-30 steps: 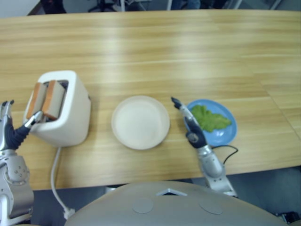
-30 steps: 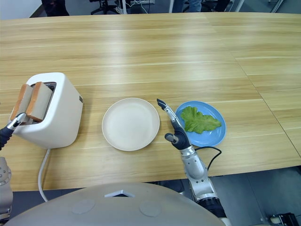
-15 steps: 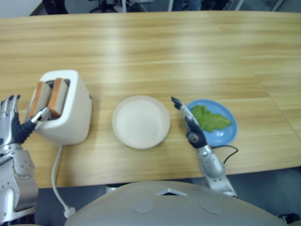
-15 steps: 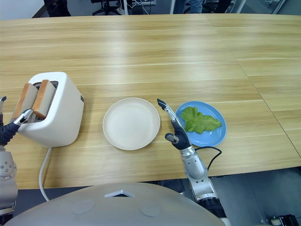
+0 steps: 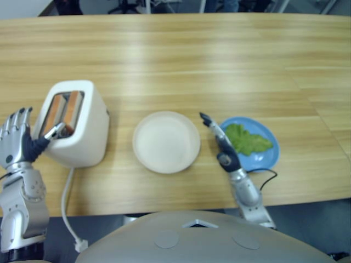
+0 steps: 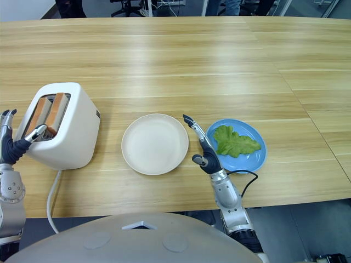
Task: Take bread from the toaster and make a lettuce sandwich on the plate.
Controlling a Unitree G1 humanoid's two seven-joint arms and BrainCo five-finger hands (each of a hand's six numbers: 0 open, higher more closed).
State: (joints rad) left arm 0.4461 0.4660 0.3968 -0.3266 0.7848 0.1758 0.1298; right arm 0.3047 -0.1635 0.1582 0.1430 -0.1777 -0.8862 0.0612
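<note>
two bread slices (image 6: pixel 56 111): side by side in the slots of the toaster, brown crusts up, with just their upper edges above the top. a second ago they stood much taller out of the slots.
toaster (image 5: pixel 82 131): white, upright on the left part of the tabletop. its gap to the plate is the same as a second ago.
left hand (image 5: pixel 19 142): at the toaster's left end, released and grasping nothing. the fingers are spread and point up, and the thumb is stretched toward the top of the toaster. its tip is just beside the near end of the slices, and i cannot tell whether it touches them. over the last second the hand has come in toward the toaster.
plate (image 5: pixel 166 141): cream, round, flat on the tabletop just right of the toaster and apart from it.
lettuce (image 6: pixel 236 141): one green leaf lying flat on the blue plate.
blue plate (image 5: pixel 269 156): right of the cream plate, near it but not touching.
right hand (image 6: pixel 202 145): between the two plates, fingers straight and together, pointing away from the robot. it is released and holds nothing, and it has stayed where it was a second ago.
cord (image 5: pixel 67 192): white, running from the toaster's near side to the near edge of the tabletop and over it.
tabletop (image 5: pixel 192 60): light wood with long planks.
view: the whole picture has drifted slightly to the right since a second ago. the plates keep their places relative to each other.
</note>
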